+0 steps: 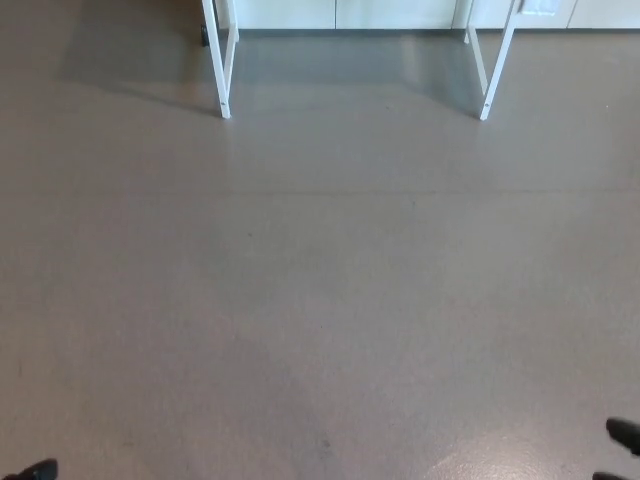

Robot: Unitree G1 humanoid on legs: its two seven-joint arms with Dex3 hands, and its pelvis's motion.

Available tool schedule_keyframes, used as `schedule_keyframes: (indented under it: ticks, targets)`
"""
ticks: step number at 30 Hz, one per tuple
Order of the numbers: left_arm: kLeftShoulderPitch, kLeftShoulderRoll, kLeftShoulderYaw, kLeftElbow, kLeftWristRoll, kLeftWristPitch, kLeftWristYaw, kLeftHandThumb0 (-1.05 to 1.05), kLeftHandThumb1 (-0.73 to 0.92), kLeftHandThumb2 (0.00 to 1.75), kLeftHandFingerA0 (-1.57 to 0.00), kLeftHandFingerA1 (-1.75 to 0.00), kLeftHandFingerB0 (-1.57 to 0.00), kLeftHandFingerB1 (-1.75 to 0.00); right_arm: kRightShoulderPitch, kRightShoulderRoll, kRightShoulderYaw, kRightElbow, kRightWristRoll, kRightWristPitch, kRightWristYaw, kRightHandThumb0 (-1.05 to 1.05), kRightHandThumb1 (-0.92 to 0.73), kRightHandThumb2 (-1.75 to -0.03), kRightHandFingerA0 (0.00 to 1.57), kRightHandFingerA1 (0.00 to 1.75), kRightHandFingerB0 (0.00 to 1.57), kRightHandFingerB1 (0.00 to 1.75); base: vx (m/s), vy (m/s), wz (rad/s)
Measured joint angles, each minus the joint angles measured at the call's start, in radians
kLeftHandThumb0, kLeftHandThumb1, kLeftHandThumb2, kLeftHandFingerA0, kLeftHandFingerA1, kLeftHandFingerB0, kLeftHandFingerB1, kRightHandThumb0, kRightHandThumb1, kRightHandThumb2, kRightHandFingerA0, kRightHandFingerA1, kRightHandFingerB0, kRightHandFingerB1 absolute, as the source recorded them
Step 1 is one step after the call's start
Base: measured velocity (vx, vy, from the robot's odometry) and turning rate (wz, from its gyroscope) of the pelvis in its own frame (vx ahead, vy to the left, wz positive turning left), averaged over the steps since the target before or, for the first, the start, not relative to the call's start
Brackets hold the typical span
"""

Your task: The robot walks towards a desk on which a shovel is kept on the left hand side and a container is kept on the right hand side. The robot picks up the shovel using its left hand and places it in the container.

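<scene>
Black hands (pixel 32 470) (pixel 622 437) low, desk legs (pixel 224 60) far.

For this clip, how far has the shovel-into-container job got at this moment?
Nothing looks done yet. In hand is the approach: only bare floor and the white desk legs at the top show, with the desktop, shovel and container out of frame. A sliver of the left robot hand and right robot hand shows at the bottom corners. Reaching the desk, picking and placing remain.
</scene>
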Motion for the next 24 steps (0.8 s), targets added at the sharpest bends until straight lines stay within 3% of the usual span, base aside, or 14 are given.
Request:
schedule_keyframes:
  ticks: [9, 10, 11, 12, 13, 17, 18, 19, 20, 21, 22, 23, 24]
  targets:
    - [0.061, -0.007, 0.046, -0.035, -0.075, -0.002, -0.081, -0.25, 0.63, 0.59, -0.36, -0.37, -0.31, -0.31, 0.064, 0.009, -0.032, -0.048, 0.084, 0.019, 0.066, 0.11, -0.48, -0.89, 0.40, 0.64, 0.22, 0.54, 0.00, 0.000, 0.00]
    - [0.065, -0.007, 0.047, -0.035, -0.079, -0.002, -0.089, -0.25, 0.64, 0.59, -0.35, -0.37, -0.31, -0.31, 0.068, 0.009, -0.031, -0.049, 0.088, 0.020, 0.069, 0.12, -0.66, -0.58, 0.45, 0.58, 0.30, 0.46, 0.00, 0.000, 0.00]
    - [0.068, -0.007, 0.047, -0.035, -0.082, -0.002, -0.097, -0.25, 0.63, 0.59, -0.35, -0.37, -0.31, -0.31, 0.072, 0.009, -0.029, -0.050, 0.091, 0.019, 0.072, 0.11, -0.65, -0.58, 0.45, 0.57, 0.30, 0.46, 0.00, 0.000, 0.00]
    - [0.070, -0.007, 0.047, -0.034, -0.086, -0.004, -0.104, -0.25, 0.63, 0.59, -0.35, -0.37, -0.31, -0.31, 0.076, 0.009, -0.027, -0.050, 0.092, 0.019, 0.076, 0.11, -0.65, -0.58, 0.45, 0.57, 0.30, 0.46, 0.00, 0.000, 0.00]
    - [0.071, -0.007, 0.047, -0.032, -0.090, -0.007, -0.111, -0.25, 0.62, 0.59, -0.37, -0.38, -0.32, -0.31, 0.080, 0.009, -0.025, -0.050, 0.093, 0.019, 0.079, 0.09, -0.46, -0.88, 0.39, 0.63, 0.24, 0.55, 0.00, 0.000, 0.00]
    - [0.075, -0.007, 0.048, -0.016, -0.099, -0.019, -0.131, -0.25, 0.62, 0.59, -0.38, -0.40, -0.32, -0.31, 0.093, 0.008, -0.010, -0.050, 0.090, 0.015, 0.082, 0.09, -0.46, -0.88, 0.42, 0.64, 0.25, 0.55, 0.00, 0.000, 0.00]
    - [0.076, -0.007, 0.048, -0.013, -0.100, -0.022, -0.133, -0.25, 0.63, 0.59, -0.37, -0.40, -0.32, -0.31, 0.095, 0.008, -0.008, -0.050, 0.090, 0.015, 0.082, 0.10, -0.64, -0.58, 0.49, 0.58, 0.32, 0.46, 0.00, 0.000, 0.00]
    - [0.077, -0.006, 0.047, -0.008, -0.100, -0.025, -0.136, -0.26, 0.62, 0.59, -0.37, -0.41, -0.32, -0.31, 0.097, 0.008, -0.005, -0.050, 0.089, 0.014, 0.082, 0.09, -0.64, -0.58, 0.50, 0.58, 0.33, 0.46, 0.00, 0.000, 0.00]
    - [0.078, -0.006, 0.046, -0.006, -0.100, -0.027, -0.138, -0.26, 0.62, 0.59, -0.38, -0.41, -0.32, -0.31, 0.098, 0.008, -0.004, -0.051, 0.089, 0.014, 0.082, 0.09, -0.46, -0.88, 0.43, 0.65, 0.25, 0.56, 0.00, 0.000, 0.00]
    - [0.077, -0.006, 0.045, 0.001, -0.100, -0.032, -0.141, -0.26, 0.62, 0.59, -0.38, -0.41, -0.32, -0.31, 0.098, 0.007, -0.001, -0.051, 0.089, 0.013, 0.082, 0.09, -0.45, -0.88, 0.44, 0.65, 0.25, 0.55, 0.00, 0.000, 0.00]
    - [0.077, -0.005, 0.044, 0.005, -0.099, -0.036, -0.143, -0.27, 0.61, 0.59, -0.38, -0.41, -0.32, -0.31, 0.097, 0.005, 0.002, -0.051, 0.088, 0.012, 0.082, 0.09, -0.63, -0.58, 0.52, 0.58, 0.34, 0.46, 0.00, 0.000, 0.00]
    - [0.077, -0.004, 0.043, 0.007, -0.099, -0.039, -0.144, -0.28, 0.62, 0.59, -0.38, -0.41, -0.31, -0.31, 0.097, 0.003, 0.004, -0.051, 0.087, 0.010, 0.082, 0.09, -0.46, -0.88, 0.45, 0.66, 0.26, 0.56, 0.00, 0.000, 0.00]
    - [0.077, -0.003, 0.043, 0.008, -0.099, -0.043, -0.145, -0.28, 0.62, 0.59, -0.38, -0.41, -0.31, -0.31, 0.097, 0.002, 0.006, -0.051, 0.086, 0.009, 0.082, 0.09, -0.46, -0.88, 0.45, 0.66, 0.26, 0.56, 0.00, 0.000, 0.00]
